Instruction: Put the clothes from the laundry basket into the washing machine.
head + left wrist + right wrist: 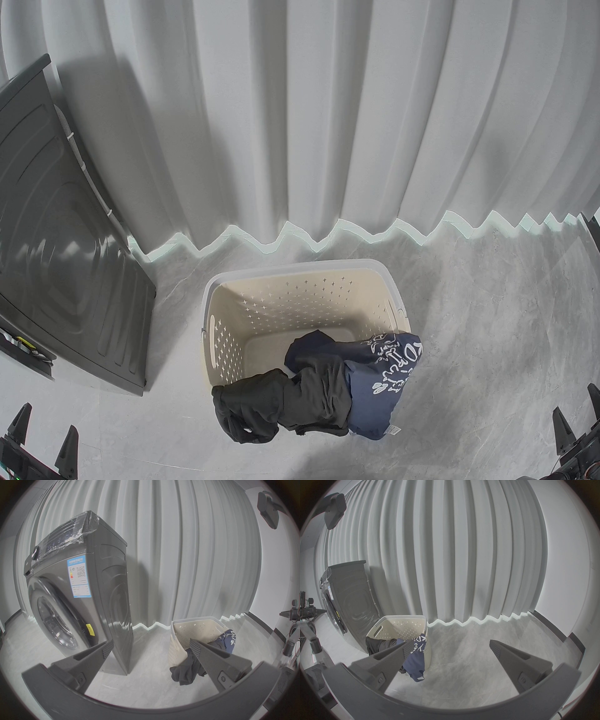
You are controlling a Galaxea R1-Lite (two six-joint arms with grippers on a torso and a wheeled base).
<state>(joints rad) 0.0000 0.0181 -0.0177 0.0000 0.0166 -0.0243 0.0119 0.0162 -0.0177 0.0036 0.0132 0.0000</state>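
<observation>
Clothes: black garment (284,400) + navy printed one (375,384) drape over near rim of laundry basket (294,270), hiding that rim from me. Heap's long axis runs L-R along it, black end left, navy hanging outside at right corner. Basket stands near washing machine (78,598), not touching. Head view cuts the machine off at its side panel; left wrist cam gives me the round front door. Left gripper (150,643) & right gripper (450,643): fingers spread wide, empty.
</observation>
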